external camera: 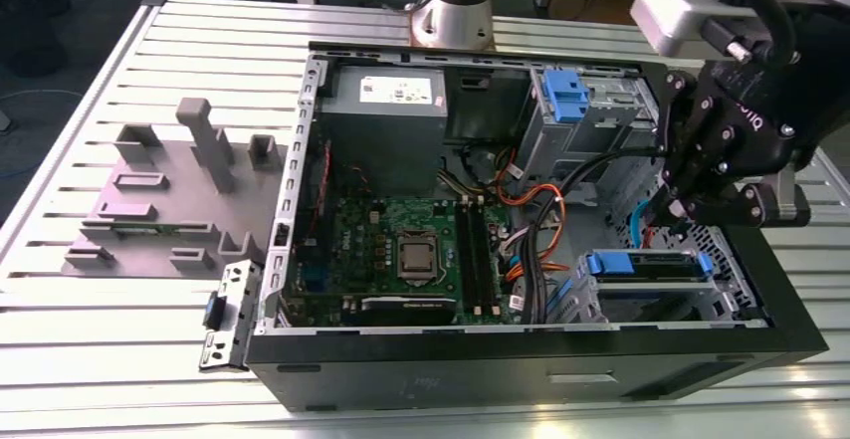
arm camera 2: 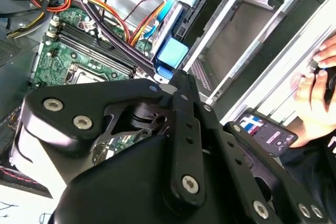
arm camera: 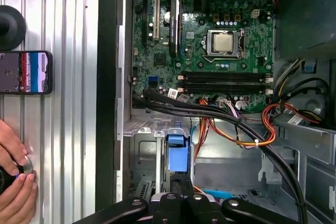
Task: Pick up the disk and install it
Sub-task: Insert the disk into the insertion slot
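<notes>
— Aluminium slats are logged first: the table (external camera: 80, 260), then the open black computer case (external camera: 531, 369) laid on its side on it. What is noted inside?

— A green motherboard (external camera: 398, 240) is recorded mid-case, with a grey power supply (external camera: 385, 101) beyond it. A grey fixture block (external camera: 159, 200) is set on the table at the exterior view's left.

— And the gripper?

— The gripper (external camera: 668, 222) is seen low over the case's drive cage at the exterior view's right. Whether it is apart, together or clamped on anything cannot be told. In the first wrist view the gripper (arm camera: 181, 184) is pointed at a blue plastic piece (arm camera: 177, 153) just ahead of it; whether that belongs to the disk's carrier cannot be told.

— Where is the disk placed?

— The disk (external camera: 647, 265) is found in the lower bay by the case's near wall, just below the gripper in the exterior view and close to it. Its long axis is laid across that view, left to right, along the near wall, with a blue rail at each end.

— Smaller items? Print?

— A phone (arm camera: 26, 72) and a person's hand (arm camera: 13, 182) are noted on the table outside the case. A white sticker (external camera: 398, 88) is carried by the power supply; its print is left unread.
</notes>
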Robot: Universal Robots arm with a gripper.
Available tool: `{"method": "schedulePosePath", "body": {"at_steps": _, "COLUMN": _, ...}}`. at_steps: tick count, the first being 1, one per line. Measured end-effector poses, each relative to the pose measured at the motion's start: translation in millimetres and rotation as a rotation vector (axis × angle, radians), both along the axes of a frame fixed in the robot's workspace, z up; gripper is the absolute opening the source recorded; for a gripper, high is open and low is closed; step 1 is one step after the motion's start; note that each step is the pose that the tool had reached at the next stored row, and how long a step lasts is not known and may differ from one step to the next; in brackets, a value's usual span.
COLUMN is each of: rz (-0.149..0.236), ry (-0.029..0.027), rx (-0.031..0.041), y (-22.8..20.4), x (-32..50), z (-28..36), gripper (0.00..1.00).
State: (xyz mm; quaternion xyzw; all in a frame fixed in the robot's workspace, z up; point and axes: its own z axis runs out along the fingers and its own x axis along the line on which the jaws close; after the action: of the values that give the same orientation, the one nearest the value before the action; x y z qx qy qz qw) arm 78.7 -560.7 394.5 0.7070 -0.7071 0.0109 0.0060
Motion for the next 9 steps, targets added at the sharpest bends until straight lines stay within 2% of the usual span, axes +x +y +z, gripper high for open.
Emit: {"method": "schedulePosePath", "body": {"at_steps": 9, "rz": 0.000, "ry": 0.0001, "rx": -0.0001, "y": 0.0, "x": 0.0, "z": -16.3, "gripper": 0.11}}
